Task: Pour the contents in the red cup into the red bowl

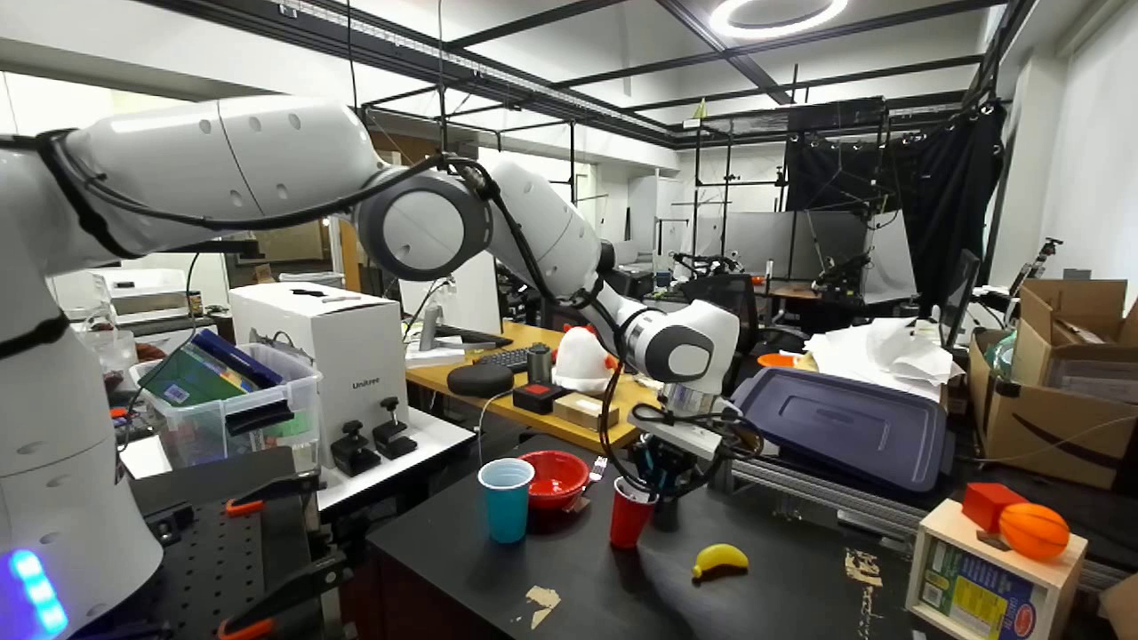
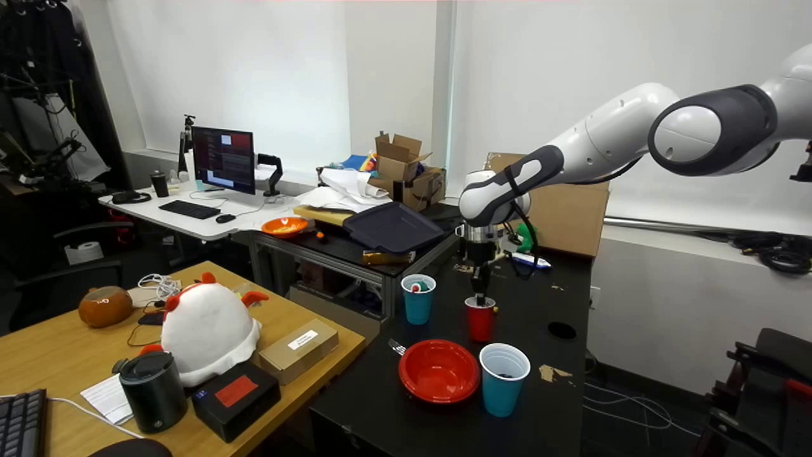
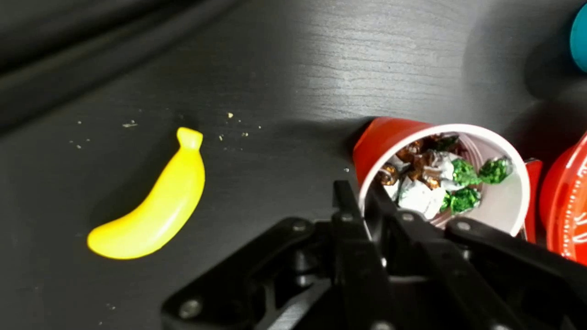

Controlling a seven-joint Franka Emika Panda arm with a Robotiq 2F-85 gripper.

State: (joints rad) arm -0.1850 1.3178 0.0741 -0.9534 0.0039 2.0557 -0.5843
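Several crinkled candies (image 3: 433, 175) in red cup (image 3: 383, 136)

Pretty clearly a robotics lab with some office mixed in: big white robot arm (image 1: 240, 160), black metal framing (image 1: 731, 55) overhead, a box (image 1: 324, 351) labelled Unitree. There's a monitor (image 2: 223, 158) near the back edge of the white desk (image 2: 146, 209), keyboard (image 2: 189, 209) toward the front one. Dark gear (image 1: 838, 277) way back is too murky to name.

The wrist view crops the bowl (image 3: 566, 206) and a blue cup (image 3: 580, 39); the gripper (image 3: 362, 195) hides part of the red cup (image 3: 383, 133).
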